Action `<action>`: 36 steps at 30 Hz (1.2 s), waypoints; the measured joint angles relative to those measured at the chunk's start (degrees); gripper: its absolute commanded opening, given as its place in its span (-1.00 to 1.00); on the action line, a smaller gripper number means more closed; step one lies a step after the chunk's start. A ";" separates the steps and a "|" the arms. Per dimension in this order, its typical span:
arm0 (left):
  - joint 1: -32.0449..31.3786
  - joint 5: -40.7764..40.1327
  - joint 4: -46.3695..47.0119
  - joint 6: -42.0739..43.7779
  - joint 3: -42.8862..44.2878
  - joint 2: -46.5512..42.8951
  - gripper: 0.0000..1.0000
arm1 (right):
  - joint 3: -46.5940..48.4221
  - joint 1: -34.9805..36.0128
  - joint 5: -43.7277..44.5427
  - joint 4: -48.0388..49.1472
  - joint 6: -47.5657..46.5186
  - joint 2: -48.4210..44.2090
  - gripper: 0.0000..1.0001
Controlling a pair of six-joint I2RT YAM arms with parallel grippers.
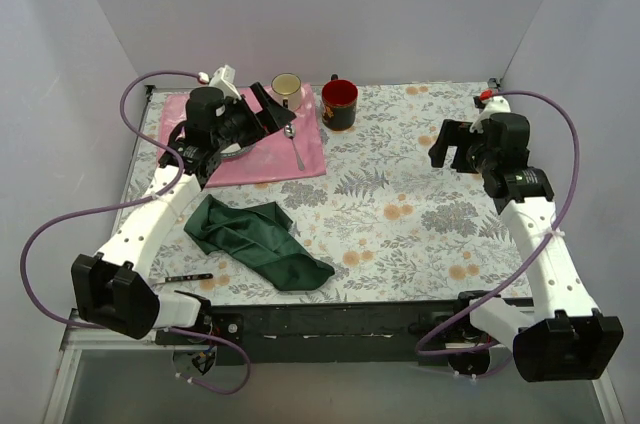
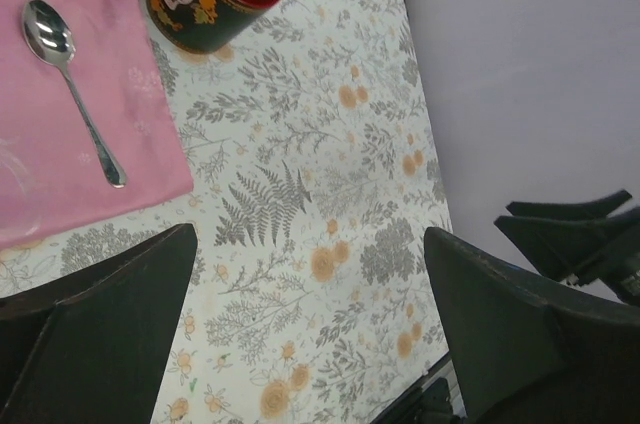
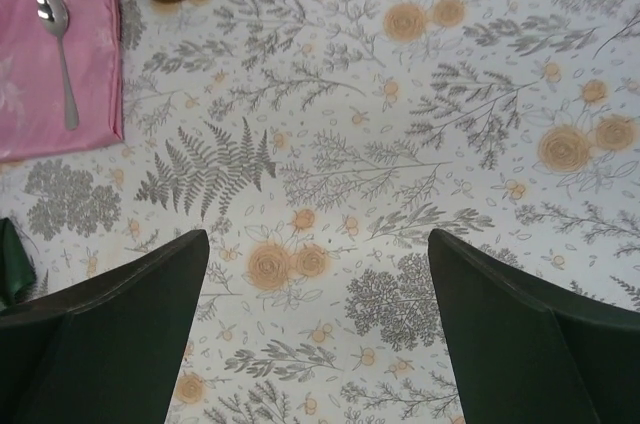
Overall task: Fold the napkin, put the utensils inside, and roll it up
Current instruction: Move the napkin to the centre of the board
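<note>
The dark green napkin [image 1: 256,240] lies crumpled on the floral tablecloth at the front left; a sliver of it shows at the left edge of the right wrist view [image 3: 9,266]. One slim black-handled utensil [image 1: 189,276] lies near the front edge beside the left arm, partly hidden by it; a spoon lies on the pink placemat. My left gripper [image 1: 274,114] is open and empty above the pink placemat's right part, and the left wrist view [image 2: 310,314] shows only tablecloth between its fingers. My right gripper [image 1: 452,149] is open and empty over the right part of the table, as the right wrist view [image 3: 315,324] confirms.
A pink placemat [image 1: 280,156] at the back left carries an all-silver spoon [image 1: 294,147]. A red-lined dark mug [image 1: 339,104] stands just right of the placemat, and a cream mug [image 1: 287,87] on its back edge. Walls enclose the table on three sides.
</note>
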 measured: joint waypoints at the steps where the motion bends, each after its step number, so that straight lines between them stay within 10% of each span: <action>1: -1.18 -0.42 -0.24 0.17 0.02 0.00 0.96 | -0.52 0.07 -0.87 0.33 0.42 1.20 0.97; 21: -7.78 -19.08 -15.17 4.46 -8.55 -4.46 0.96 | 0.13 47.91 -1.01 16.15 11.43 38.58 0.82; 36: -7.78 -17.90 -19.69 5.46 -14.64 -7.91 0.96 | -5.79 52.52 -1.66 21.29 10.05 31.41 0.95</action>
